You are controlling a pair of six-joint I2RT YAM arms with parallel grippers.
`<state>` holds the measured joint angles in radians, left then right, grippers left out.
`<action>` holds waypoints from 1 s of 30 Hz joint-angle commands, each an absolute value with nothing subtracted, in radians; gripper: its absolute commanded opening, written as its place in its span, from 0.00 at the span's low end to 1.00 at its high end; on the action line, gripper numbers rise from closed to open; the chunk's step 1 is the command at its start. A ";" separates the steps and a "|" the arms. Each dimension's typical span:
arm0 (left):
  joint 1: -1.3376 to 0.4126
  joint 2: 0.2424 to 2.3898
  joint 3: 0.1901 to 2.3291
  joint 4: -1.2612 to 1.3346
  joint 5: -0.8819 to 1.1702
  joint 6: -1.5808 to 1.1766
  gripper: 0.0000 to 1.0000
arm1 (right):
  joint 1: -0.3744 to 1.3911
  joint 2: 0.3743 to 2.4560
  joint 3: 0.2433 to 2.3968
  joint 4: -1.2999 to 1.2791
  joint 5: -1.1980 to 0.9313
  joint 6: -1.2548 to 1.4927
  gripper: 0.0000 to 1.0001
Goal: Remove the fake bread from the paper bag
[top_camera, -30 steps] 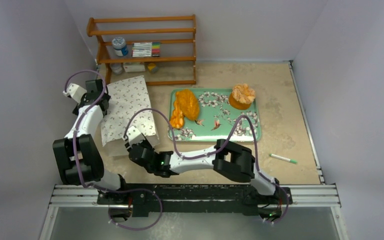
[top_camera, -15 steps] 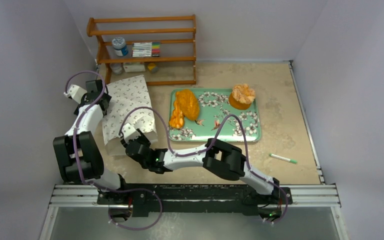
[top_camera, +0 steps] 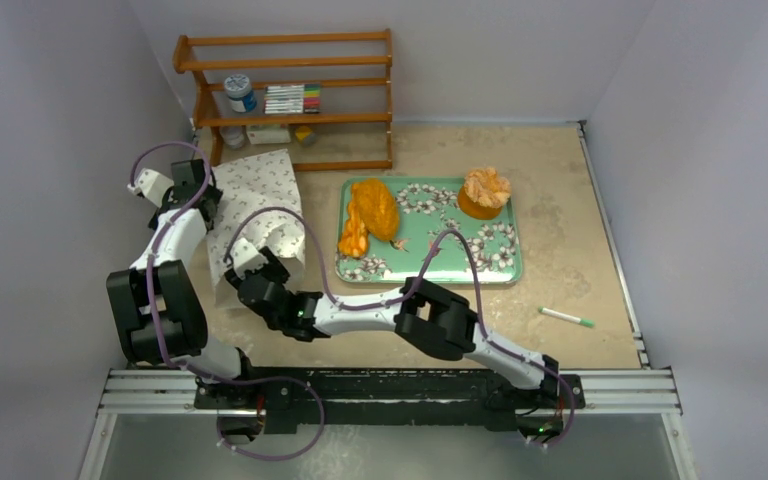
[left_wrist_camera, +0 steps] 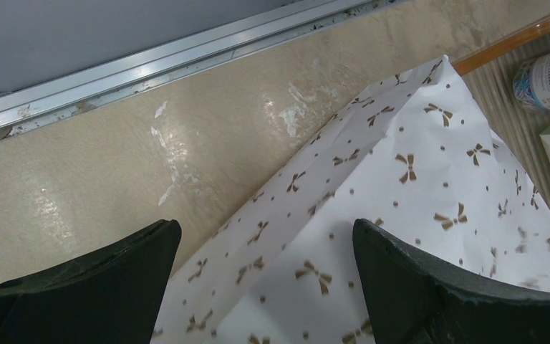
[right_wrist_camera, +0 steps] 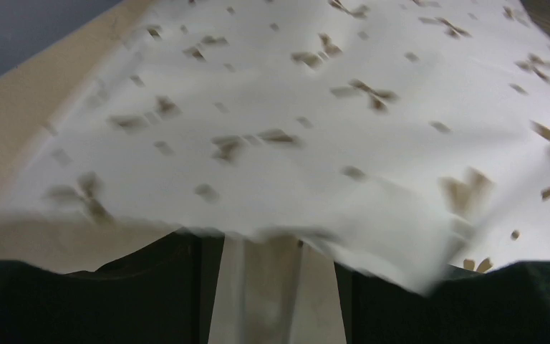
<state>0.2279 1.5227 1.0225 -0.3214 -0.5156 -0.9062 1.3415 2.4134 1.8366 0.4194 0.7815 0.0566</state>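
The paper bag [top_camera: 260, 205], white with small dark motifs, lies creased on the table's left side. My right gripper [top_camera: 243, 272] is at its near end. In the right wrist view its jaws [right_wrist_camera: 272, 254] stand apart with the tips hidden under the bag's raised edge [right_wrist_camera: 293, 143], and a pale strip of creased paper shows between them. My left gripper [top_camera: 200, 192] hovers wide open over the bag's left edge [left_wrist_camera: 372, 208], one finger [left_wrist_camera: 136, 272] above bare table, the other above paper. Fake bread lies on the green floral tray [top_camera: 460, 262]: a broad lumpy loaf [top_camera: 375, 205], a thin piece [top_camera: 353, 240], a ruffled pastry [top_camera: 485, 190].
A wooden shelf [top_camera: 290, 100] stands at the back left with a jar [top_camera: 239, 93], markers and small boxes. A green-capped pen [top_camera: 565, 318] lies at the front right. Grey walls close in on three sides. A metal rail [left_wrist_camera: 186, 50] runs along the left wall.
My right gripper slid left along the bag's near end and its jaws widened. The bag's near end crumpled and lifted over the fingers. The left arm stayed put.
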 commanded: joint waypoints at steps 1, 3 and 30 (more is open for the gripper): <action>0.235 1.529 1.022 -0.283 -0.510 -0.915 0.92 | 1.321 2.436 1.951 0.412 0.831 0.039 0.58; 0.235 1.532 1.023 -0.282 -0.507 -0.917 0.92 | 1.312 2.451 1.974 0.393 0.823 0.049 0.58; 0.236 1.545 1.000 -0.263 -0.509 -0.915 0.92 | 1.292 2.450 1.892 0.255 0.584 0.220 0.76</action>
